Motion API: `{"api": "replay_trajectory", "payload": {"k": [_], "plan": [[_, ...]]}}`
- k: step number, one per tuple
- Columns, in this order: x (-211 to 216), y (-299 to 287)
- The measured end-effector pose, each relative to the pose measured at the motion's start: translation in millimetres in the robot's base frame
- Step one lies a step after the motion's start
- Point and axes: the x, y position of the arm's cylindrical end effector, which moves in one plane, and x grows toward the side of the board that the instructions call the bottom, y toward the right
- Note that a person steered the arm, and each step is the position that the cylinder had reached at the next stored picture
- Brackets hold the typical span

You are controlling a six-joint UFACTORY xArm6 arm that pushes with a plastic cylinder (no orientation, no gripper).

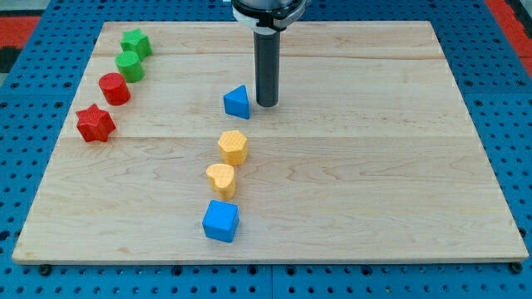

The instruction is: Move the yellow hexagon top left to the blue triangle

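The yellow hexagon [233, 147] lies near the middle of the wooden board [374, 166]. The blue triangle [237, 101] sits just above it, a short gap between them. My tip [267, 104] rests on the board right beside the blue triangle, on its right side, close to it or touching it. The tip is above and to the right of the yellow hexagon, apart from it.
A yellow heart [221, 178] and a blue cube [221, 221] lie below the hexagon in a column. At the view's upper left are a green star [135, 43], a green cylinder [129, 66], a red cylinder [115, 88] and a red star [96, 124].
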Motion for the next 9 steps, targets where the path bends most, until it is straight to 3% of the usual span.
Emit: {"api": "replay_trajectory", "payload": {"k": [1, 3, 5, 6, 9], "plan": [[2.5, 1.5], [74.7, 29.1], [112.8, -52.6], [98.8, -64.0], [5.5, -126.1]]}}
